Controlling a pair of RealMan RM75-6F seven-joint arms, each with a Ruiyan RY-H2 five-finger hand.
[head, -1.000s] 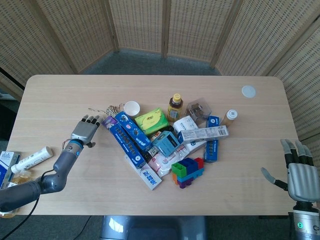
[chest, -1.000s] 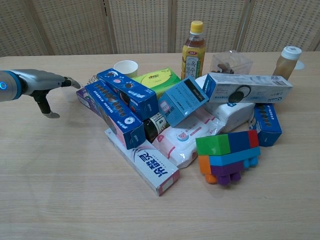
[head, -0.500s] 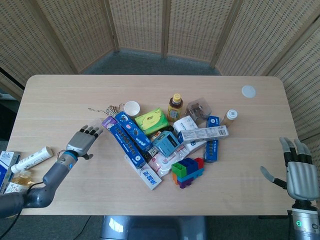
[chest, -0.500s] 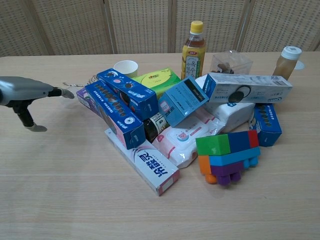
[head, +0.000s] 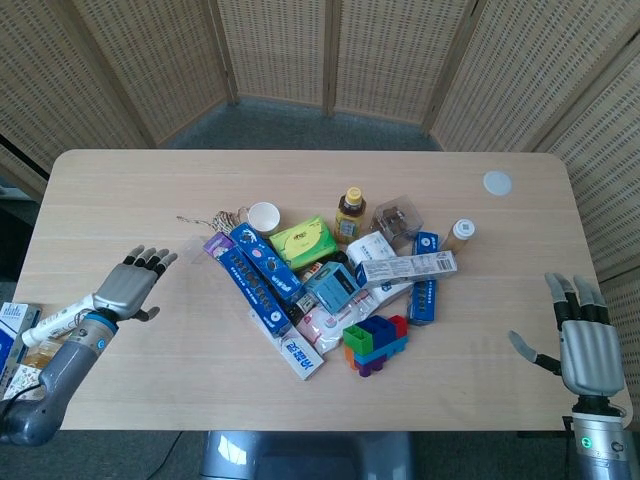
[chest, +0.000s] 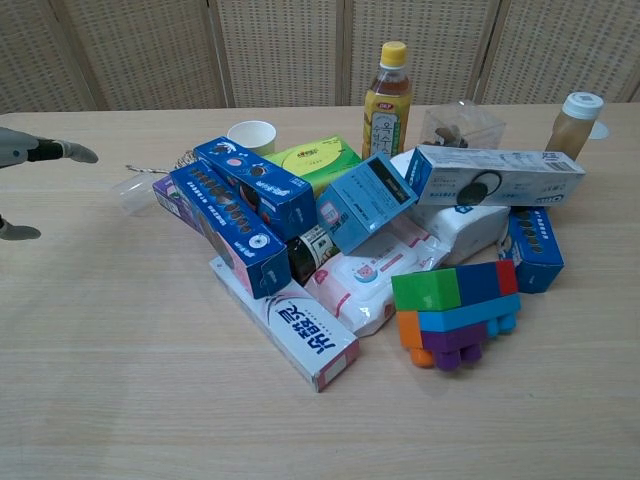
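Fingers spread, holding nothing — the left hand (head: 125, 289) hovers over the bench (head: 120, 200). Nearest to it, just toward the pile, lies a small clear cup (head: 192, 249) on its side.

I see a yellow-capped tea bottle (head: 350, 214) beside a green box (head: 303, 241), stacked toy blocks (head: 375, 343) nearer me, white disc (head: 497, 182) well apart

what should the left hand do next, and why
Probably reach back toward the pile. The left hand hovers open and empty near the table's left edge, fingers spread and pointing at the clutter. Nearest to it lie a small clear cup on its side and the purple box at the pile's left end, both untouched. The right hand is open too, far off.
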